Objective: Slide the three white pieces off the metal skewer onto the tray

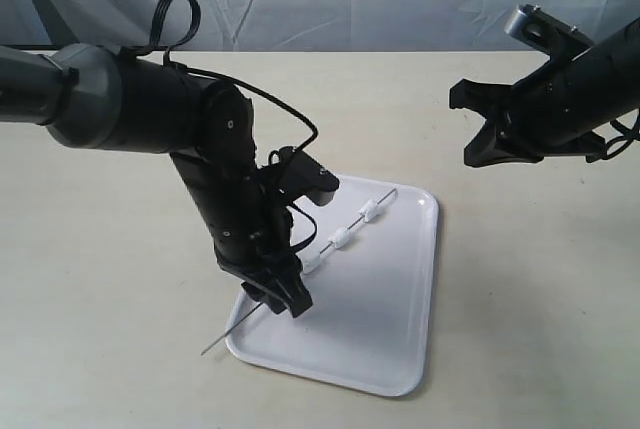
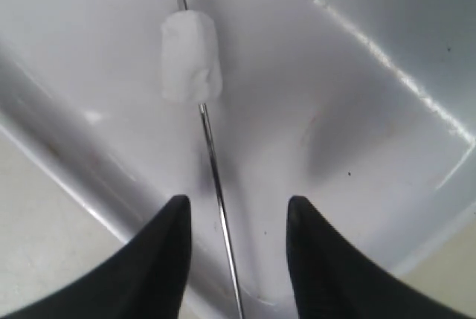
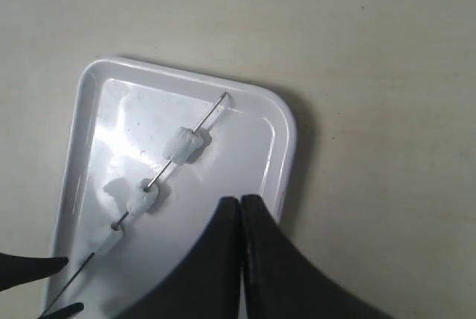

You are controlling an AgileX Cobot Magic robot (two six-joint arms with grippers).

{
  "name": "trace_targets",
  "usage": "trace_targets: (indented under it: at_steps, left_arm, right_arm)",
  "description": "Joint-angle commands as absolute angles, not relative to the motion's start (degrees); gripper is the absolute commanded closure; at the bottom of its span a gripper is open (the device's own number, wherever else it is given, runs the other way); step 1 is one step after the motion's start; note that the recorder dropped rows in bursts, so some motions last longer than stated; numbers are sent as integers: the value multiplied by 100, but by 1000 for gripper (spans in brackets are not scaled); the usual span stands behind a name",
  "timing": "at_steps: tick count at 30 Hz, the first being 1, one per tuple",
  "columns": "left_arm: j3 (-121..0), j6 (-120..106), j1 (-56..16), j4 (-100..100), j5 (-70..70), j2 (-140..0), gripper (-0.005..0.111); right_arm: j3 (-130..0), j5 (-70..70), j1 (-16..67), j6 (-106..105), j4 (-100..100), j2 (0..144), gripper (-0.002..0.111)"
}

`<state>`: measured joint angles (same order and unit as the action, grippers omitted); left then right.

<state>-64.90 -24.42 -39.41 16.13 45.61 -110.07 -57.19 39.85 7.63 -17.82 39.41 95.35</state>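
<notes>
Three white pieces [image 1: 342, 240] sit threaded on the metal skewer [image 1: 228, 335], spaced apart in a row along its upper half. The skewer lies slantwise across the tray [image 1: 380, 319], running from about 7 o'clock to 1 o'clock in the exterior view. Its 1 o'clock end stops just inside the tray's far rim, and its 7 o'clock end juts past the near corner, out over the counter [image 1: 100, 249]. The tray lies toward 5 o'clock of the scene's middle

The left fingers [image 1: 297, 301] are down at the tray's 8 o'clock edge, spread apart, one on either side of the skewer. In the left wrist view the skewer passes through the gap between them with clear space on both sides, so nothing is gripped. The nearest piece [image 2: 191, 56] rests on the tray floor a little ahead of the tips

The right fingers [image 3: 223, 259] are pressed together with nothing between them. The right arm [image 1: 570, 89] hangs above the counter at about 2 o'clock from the tray, well apart from it
</notes>
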Motion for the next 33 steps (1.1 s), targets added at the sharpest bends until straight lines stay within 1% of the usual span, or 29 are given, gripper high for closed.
trace_targets:
  at_steps: [1,8,10,11,16,17,27,33]
  left_arm:
    - [-6513,-2461,-3951,1641,4477,-11153,66]
    - [-6513,-2461,-3951,1837,4477,-11414,67]
    - [-6513,-2461,-3951,1802,4477,-11414,70]
    - [-6513,-2461,-3951,1770,4477,-11414,78]
    - [-6513,-2449,-3951,1659,4494,-11414,103]
    - [-6513,-2449,-3951,1659,4477,-11414,107]
    - [-6513,-2447,-3951,1711,4310,-11414,107]
    - [-6513,-2435,-3951,1750,4289,-11414,107]
  right_arm:
    - [-5749,4071,774,-1832,3927,9524,109]
    - [-5749,4040,774,-1841,3914,9524,109]
    - [-5749,3968,774,-1841,3915,9524,109]
    - [-5749,3922,774,-1841,3915,9524,109]
    - [-5749,3910,774,-1841,3915,9524,109]
    - [-5749,3910,774,-1841,3915,9524,109]
    - [-5749,3830,774,-1827,3907,9559,109]
    - [-5749,4061,774,-1827,3944,9832,109]
